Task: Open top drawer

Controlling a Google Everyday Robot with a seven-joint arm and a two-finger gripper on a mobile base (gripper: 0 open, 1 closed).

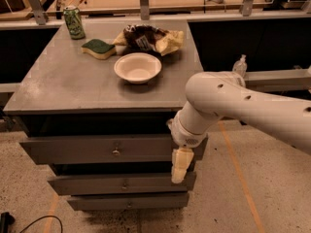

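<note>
1. Top drawer – the widest and tallest of 3 grey fronts, directly under the cabinet top. Its long axis runs horizontally across the view. 1 small metal knob sits at the centre of the panel. A dark gap shows above the front; how far the drawer is out cannot be told.

2. Gripper – hangs pointing downward at the right end of the top drawer front, its tip level with the front of the middle drawer. It holds nothing that can be seen. Whether it is open or closed cannot be told from this view, nor whether it touches the panel.

3. Governing relation – the knob lies well apart from the gripper, toward the left of the view and slightly higher than the gripper tip. Judgement: the approach calls for a sideways travel along the drawer's long axis plus a small rise, and a re-orientation so the gripper faces the panel instead of the floor. The pull would then run perpendicular to the front, out toward the camera.

4. Arm – enters from the right and covers the drawer's right corner.

5. Bottom drawer – narrowest, not involved.
</note>
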